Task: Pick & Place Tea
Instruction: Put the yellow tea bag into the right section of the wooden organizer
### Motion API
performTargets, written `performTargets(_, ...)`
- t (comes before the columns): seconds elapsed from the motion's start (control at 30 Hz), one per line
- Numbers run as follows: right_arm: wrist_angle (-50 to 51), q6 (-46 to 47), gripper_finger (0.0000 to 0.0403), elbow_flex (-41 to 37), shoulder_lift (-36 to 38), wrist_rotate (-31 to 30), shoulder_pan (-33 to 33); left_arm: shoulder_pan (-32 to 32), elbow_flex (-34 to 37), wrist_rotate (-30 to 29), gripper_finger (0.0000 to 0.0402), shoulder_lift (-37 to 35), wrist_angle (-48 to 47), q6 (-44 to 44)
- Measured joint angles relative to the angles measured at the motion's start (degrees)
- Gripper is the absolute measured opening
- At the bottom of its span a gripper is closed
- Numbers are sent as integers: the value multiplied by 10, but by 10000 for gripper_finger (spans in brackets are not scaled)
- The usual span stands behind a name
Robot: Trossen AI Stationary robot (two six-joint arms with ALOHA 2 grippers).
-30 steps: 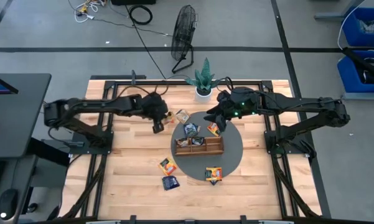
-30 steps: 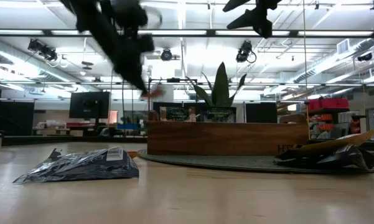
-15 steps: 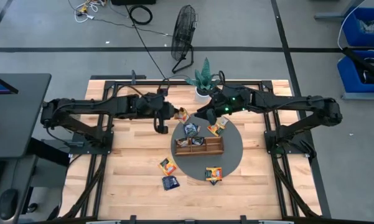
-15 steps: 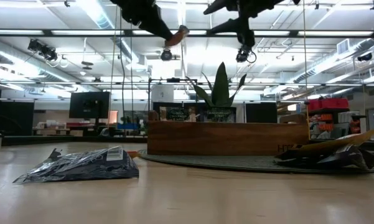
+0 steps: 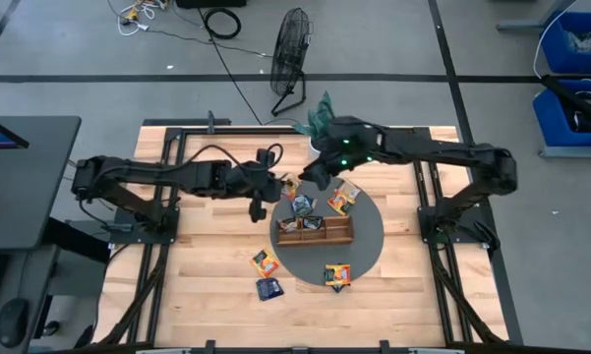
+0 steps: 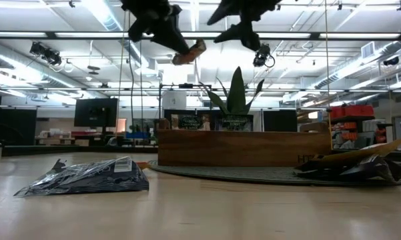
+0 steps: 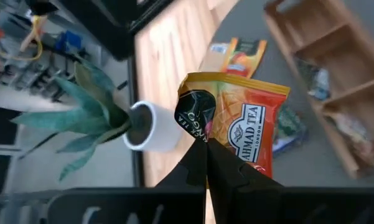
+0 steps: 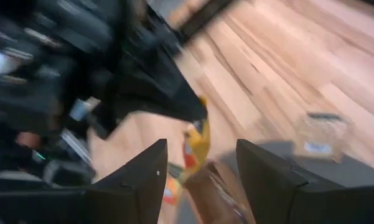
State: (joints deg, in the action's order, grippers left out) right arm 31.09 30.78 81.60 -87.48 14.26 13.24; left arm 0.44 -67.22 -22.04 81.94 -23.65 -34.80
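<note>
My left gripper (image 5: 275, 189) is shut on an orange-yellow tea sachet (image 7: 239, 124), held in the air behind the left end of the brown wooden tray (image 5: 315, 229). The low view shows the sachet (image 6: 189, 51) high above the table. My right gripper (image 5: 311, 175) hovers open just beyond it, above the far edge of the round dark mat (image 5: 372, 236), with nothing between its fingers (image 8: 143, 180). A bluish sachet (image 5: 302, 205) and an orange one (image 5: 344, 198) lie flat on the mat behind the tray. More sachets lie flat near the front: orange (image 5: 265, 262), dark blue (image 5: 269, 288), orange (image 5: 336, 275). My left gripper pinches the sachet by one edge (image 7: 206, 142), beside its black corner, between the two fingertips (image 7: 199, 163). The fingers slant downward from the table's left. The sachet sticks out past the fingertips, lifted clear of the table.
A potted green plant (image 7: 146, 124) stands at the table's far edge, close behind both grippers. A pale sachet (image 8: 323, 134) lies by the mat's edge. Bare wood is free at the left and at the front right.
My left gripper has risen higher above the tabletop with the orange sachet, moved toward the tray and rolled about its own axis, staying shut. My right gripper has moved toward the table's left and far side, closer to the left gripper, still open.
</note>
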Motion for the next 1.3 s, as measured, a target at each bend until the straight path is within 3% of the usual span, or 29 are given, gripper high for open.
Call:
performTargets(0.3,38,-28,197,103,-87,40,1,-4,0,-32,2,0,-5,-10)
performTargets(0.8,61,-32,191,109,-122,38,2,-23,0,-49,2,-1,-2,-18)
performTargets(0.93,60,-32,147,109,-124,38,2,-23,0,-50,2,-1,-1,-19)
performTargets(1.13,58,-46,19,109,-124,38,2,-23,0,-50,2,-1,-1,-18)
performTargets(1.3,55,-55,6,109,-124,31,1,-23,0,-51,4,-1,-2,0)
